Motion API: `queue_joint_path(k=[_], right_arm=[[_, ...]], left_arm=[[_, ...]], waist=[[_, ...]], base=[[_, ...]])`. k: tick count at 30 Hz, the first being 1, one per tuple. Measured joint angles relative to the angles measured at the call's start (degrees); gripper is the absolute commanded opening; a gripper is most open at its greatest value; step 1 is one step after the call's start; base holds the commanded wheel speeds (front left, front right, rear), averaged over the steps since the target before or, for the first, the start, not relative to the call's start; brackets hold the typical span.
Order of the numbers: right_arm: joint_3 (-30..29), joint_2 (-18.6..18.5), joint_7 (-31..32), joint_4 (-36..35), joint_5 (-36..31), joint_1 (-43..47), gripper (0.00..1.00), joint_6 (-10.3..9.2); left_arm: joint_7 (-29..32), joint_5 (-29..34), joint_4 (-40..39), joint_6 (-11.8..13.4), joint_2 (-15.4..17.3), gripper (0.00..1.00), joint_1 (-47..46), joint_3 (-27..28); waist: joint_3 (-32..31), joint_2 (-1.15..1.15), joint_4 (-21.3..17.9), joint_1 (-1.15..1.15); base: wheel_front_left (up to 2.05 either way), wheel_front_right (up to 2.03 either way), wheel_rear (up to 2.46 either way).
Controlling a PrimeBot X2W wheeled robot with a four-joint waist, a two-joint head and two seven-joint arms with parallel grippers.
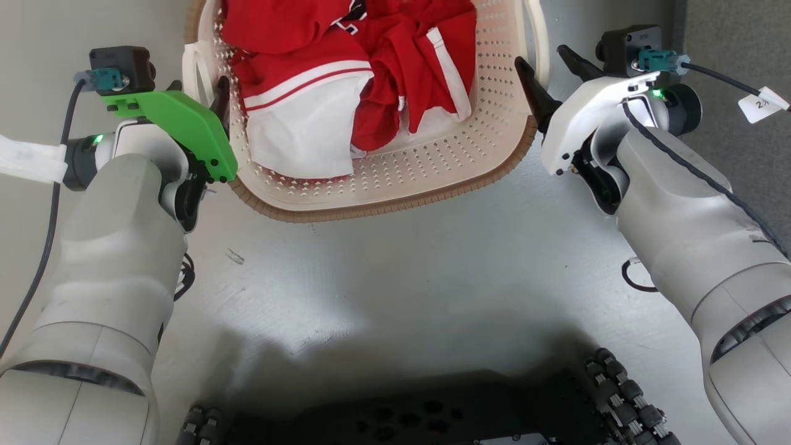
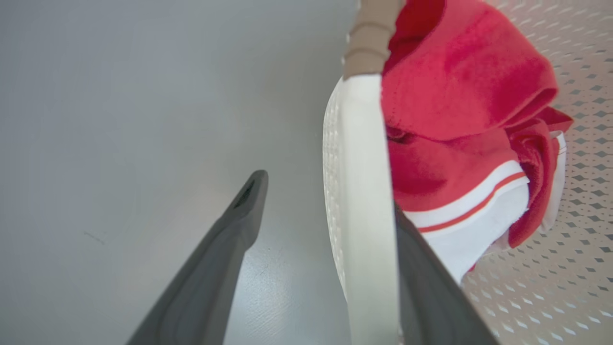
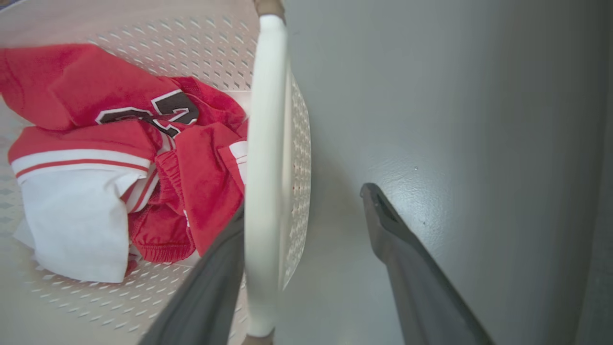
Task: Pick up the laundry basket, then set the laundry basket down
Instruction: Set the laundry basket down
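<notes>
The laundry basket (image 1: 395,179) lies on the grey floor ahead of me, cream and perforated with a brown rim, holding red and white clothes (image 1: 346,74). My left gripper (image 1: 199,93) is open at its left side. In the left wrist view that gripper (image 2: 325,196) straddles the white loop handle (image 2: 364,215), which lies against the right finger (image 2: 431,292). My right gripper (image 1: 547,65) is open at the right handle (image 1: 542,37). In the right wrist view that gripper (image 3: 306,201) has the handle (image 3: 266,167) between its fingers, close to the left finger (image 3: 210,287).
My dark wheeled base (image 1: 432,414) fills the bottom of the head view. Bare grey floor (image 1: 401,272) lies between it and the basket. A darker grey surface (image 1: 741,43) runs along the far right. A cable with a white tag (image 1: 761,105) hangs off the right wrist.
</notes>
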Motion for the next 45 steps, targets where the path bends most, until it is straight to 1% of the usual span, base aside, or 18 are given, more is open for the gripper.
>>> queue_joint_path(k=[4, 9, 12, 15, 20, 29, 33, 37, 41, 43, 45], right_arm=[[-0.1, 0.0, 0.0, -0.1, 0.0, 0.3, 1.0, 0.05], [-0.5, -0.2, -0.1, -0.5, 0.1, 0.7, 1.0, 0.07], [-0.9, -0.4, -0.1, -1.4, 0.1, 1.0, 1.0, 0.07], [-2.0, -0.8, -0.2, -3.6, 0.1, 1.8, 1.0, 0.08], [-4.0, -1.9, -0.2, -8.1, 0.1, 2.3, 1.0, 0.08], [-8.1, -3.8, -0.2, -13.5, -0.5, 7.2, 1.0, 0.08], [-10.4, -4.6, -0.3, -15.6, -0.5, 9.8, 1.0, -0.02], [-11.8, -5.3, -0.3, -17.7, -1.5, 12.2, 1.0, -0.11], [-13.3, -5.8, -0.3, -20.3, -2.6, 14.0, 1.0, -0.99], [-15.0, -6.1, -0.3, -22.5, -3.7, 15.5, 1.0, -1.31], [-16.5, -6.5, -0.3, -24.7, -4.3, 17.3, 1.0, -2.21]], left_arm=[[-1.4, 0.0, 0.0, 0.0, 0.0, 1.0, 0.0, -0.2], [-4.6, 0.0, -0.1, 0.0, 0.0, 1.0, 0.1, -0.1], [-7.1, 0.1, -0.4, 0.0, 0.0, 1.0, 0.5, -0.2], [-8.9, 0.2, -0.6, 0.0, 0.0, 1.0, 1.7, -0.3], [-9.9, 1.1, -0.9, 0.0, 0.5, 1.0, 4.3, -0.6], [-10.1, 2.3, -3.8, 0.3, 0.7, 1.0, 6.6, -0.3], [-10.1, 2.3, -7.7, 1.3, 1.0, 1.0, 7.8, 1.5], [-10.1, 3.3, -12.2, 2.1, 2.1, 1.0, 8.8, 2.9], [-10.1, 4.2, -16.6, 3.1, 2.8, 1.0, 11.4, 4.0], [-10.1, 5.3, -19.9, 3.9, 2.9, 1.0, 13.3, 5.0], [-10.1, 6.5, -22.6, 4.9, 3.3, 1.0, 15.4, 6.0]], waist=[[-0.9, 0.0, 0.0, 0.0], [-2.5, 0.0, 0.0, 0.0], [-3.8, 0.0, -0.1, 0.0], [-5.3, 0.0, -0.1, 0.0], [-8.6, 0.0, -0.2, 0.0], [-15.4, 0.0, -0.4, 0.0], [-18.6, 0.0, -0.3, 0.0], [-21.8, 0.0, -0.2, 0.0], [-25.1, 0.0, 0.1, 0.0], [-27.5, 0.0, 0.2, 0.0], [-29.9, 0.0, 0.3, 0.0]], base=[[0.0, 0.0, 0.0], [0.0, 0.0, 0.0], [0.0, 0.0, 0.0], [0.0, 0.0, 0.0], [0.0, 0.0, 0.0], [0.0, 0.0, 0.0], [0.0, 0.0, 0.0], [0.0, 0.0, 0.0], [0.0, 0.0, 0.0], [0.0, 0.0, 0.0], [0.0, 0.0, 0.0]])
